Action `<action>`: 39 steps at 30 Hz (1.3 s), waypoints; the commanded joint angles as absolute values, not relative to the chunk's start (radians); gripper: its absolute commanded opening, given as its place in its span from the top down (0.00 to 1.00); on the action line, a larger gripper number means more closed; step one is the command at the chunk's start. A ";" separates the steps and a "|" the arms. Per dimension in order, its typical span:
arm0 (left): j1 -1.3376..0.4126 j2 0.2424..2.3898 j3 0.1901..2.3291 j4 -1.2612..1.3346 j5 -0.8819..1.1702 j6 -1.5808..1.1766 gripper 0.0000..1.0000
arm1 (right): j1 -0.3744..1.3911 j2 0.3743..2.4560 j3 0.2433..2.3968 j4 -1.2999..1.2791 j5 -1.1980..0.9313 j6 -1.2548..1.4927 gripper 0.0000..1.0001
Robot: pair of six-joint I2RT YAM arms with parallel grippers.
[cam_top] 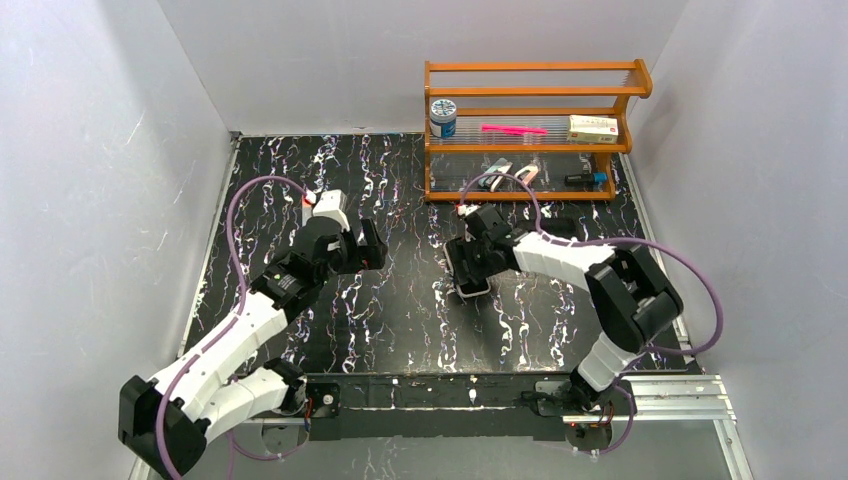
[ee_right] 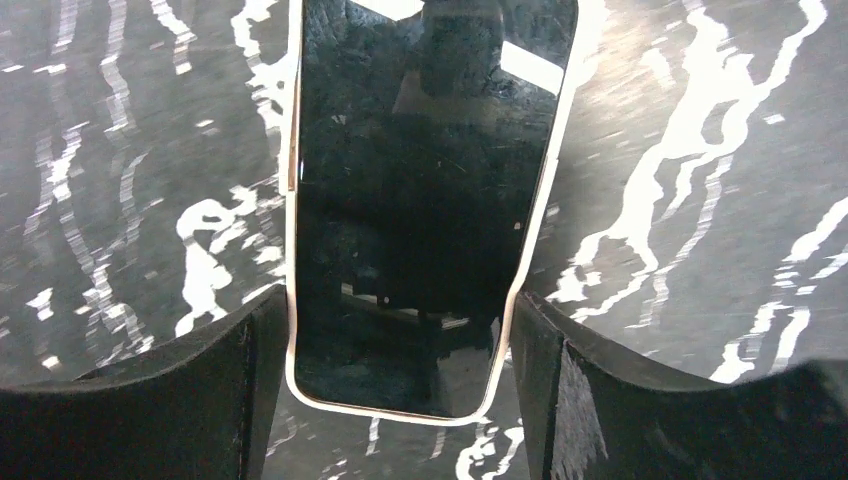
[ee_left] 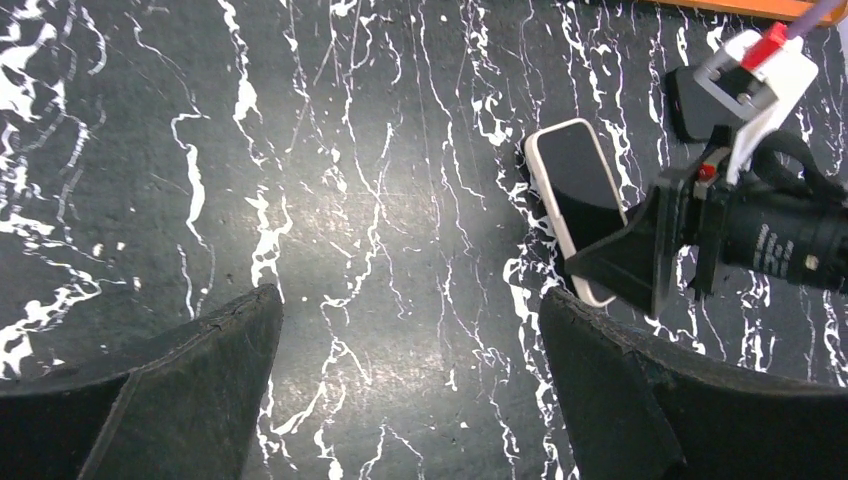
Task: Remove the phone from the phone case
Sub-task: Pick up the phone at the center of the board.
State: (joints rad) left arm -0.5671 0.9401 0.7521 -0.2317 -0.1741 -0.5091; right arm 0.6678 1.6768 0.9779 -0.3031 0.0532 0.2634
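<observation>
The phone (ee_right: pixel 420 200) has a black screen and a thin cream-white rim around it; I cannot tell whether that rim is the case. My right gripper (ee_right: pixel 400 310) is shut on its lower end, one finger pressing on each long side. In the left wrist view the phone (ee_left: pixel 580 190) lies face up with the right gripper (ee_left: pixel 625 265) over its near end. In the top view the phone (cam_top: pixel 470 288) sits mid-table under the right gripper (cam_top: pixel 470 270). My left gripper (cam_top: pixel 365 245) is open and empty above bare table (ee_left: pixel 410 300), to the left of the phone.
An orange wooden shelf (cam_top: pixel 530 110) stands at the back right, holding a jar, a pink stick, a box and small tools. A small flat black object (ee_left: pixel 690 100) lies on the table beyond the phone, near the shelf. Grey walls close in the black marbled table.
</observation>
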 commanded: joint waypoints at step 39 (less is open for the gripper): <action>-0.597 1.492 0.767 0.165 0.199 -1.110 0.27 | 0.749 1.489 0.630 0.516 -0.220 0.669 0.99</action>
